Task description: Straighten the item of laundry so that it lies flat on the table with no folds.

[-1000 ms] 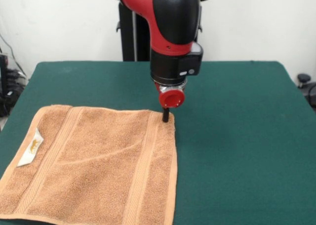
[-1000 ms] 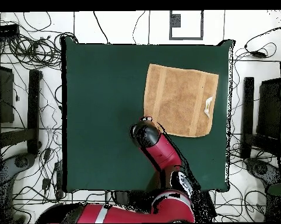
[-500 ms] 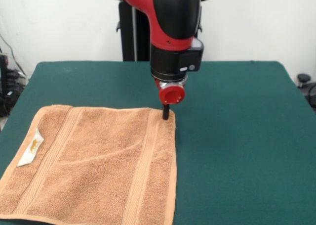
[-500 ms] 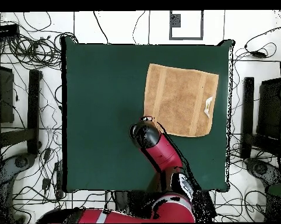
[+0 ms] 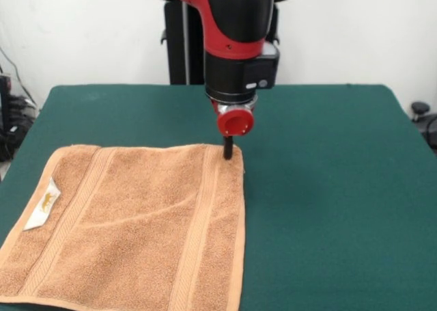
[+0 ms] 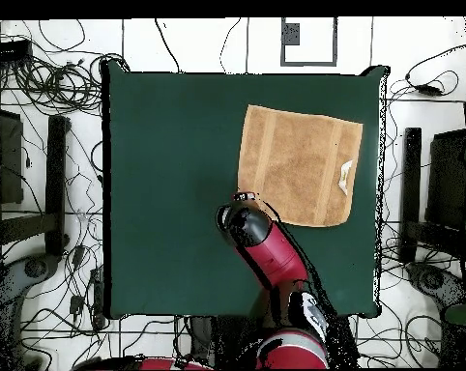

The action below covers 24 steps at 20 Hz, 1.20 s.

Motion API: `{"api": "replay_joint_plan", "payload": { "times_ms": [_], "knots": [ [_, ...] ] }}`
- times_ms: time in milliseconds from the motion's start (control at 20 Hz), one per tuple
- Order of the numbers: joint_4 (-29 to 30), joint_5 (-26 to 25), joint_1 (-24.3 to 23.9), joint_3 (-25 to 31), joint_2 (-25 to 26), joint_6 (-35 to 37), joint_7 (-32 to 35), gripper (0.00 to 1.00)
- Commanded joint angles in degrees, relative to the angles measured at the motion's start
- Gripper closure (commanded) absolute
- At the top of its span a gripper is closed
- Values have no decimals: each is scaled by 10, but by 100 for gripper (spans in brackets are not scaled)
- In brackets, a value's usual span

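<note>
On the dark green felt-covered desk (image 5: 328, 188) the light-brown square terry towel (image 5: 130, 222) lies spread out, faint crease across its middle, white tag (image 5: 42, 204) on its edge. Black claw (image 5: 228, 150) touches the towel's corner nearest the red-black arm (image 5: 235, 44); can't tell claw opening.

Tangled black cables (image 6: 53, 77) litter the white floor (image 6: 198, 43), beside a dark stand (image 6: 55, 184).

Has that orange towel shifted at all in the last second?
Barely. The towel lies in the same spot on the green table; only its far corner has risen slightly with the gripper.
</note>
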Motion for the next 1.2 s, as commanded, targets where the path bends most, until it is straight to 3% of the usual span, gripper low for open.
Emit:
{"api": "replay_joint_plan", "payload": {
  "times_ms": [50, 700, 1200],
  "knots": [
    [40, -11, -21, 49, -18, 56, 82, 100],
    [34, -20, -16, 31, -41, 96, 89, 100],
    [63, -7, -56, 81, -45, 40, 75, 100]
  ]
}}
